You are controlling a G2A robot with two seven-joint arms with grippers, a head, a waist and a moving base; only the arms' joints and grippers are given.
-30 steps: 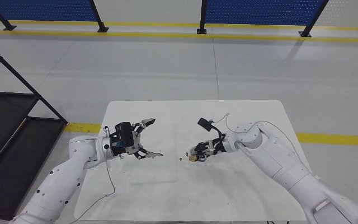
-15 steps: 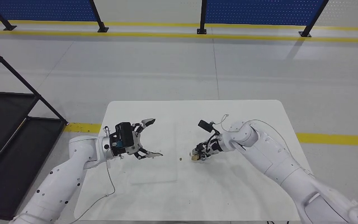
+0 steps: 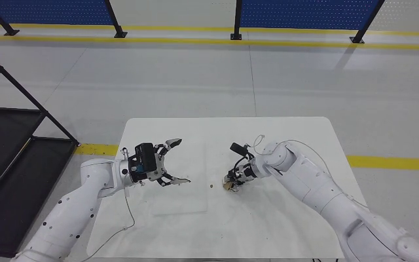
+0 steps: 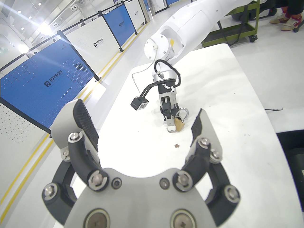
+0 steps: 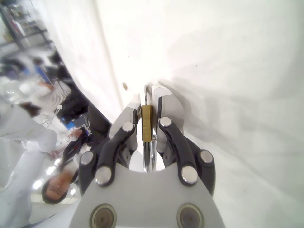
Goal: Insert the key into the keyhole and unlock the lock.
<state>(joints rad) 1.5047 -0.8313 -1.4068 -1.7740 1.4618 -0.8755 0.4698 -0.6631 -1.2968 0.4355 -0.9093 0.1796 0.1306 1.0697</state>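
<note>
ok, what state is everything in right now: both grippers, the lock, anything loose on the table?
left gripper: open, empty, above the table.
right gripper: shut on the lock, pointing down at the table.
lock: brass body clamped between the fingers; shackle looks open.
small brown piece: lying loose on the table between the grippers, too small to identify.

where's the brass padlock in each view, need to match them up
Top view: small brass padlock with a silver shackle near mid-table, held in the right claw.
Left wrist view: padlock beyond the open left claw, pinched by the far claw.
Right wrist view: padlock edge-on between that claw's fingers.
Shared landmark: small brown speck on the white table beside it.
</note>
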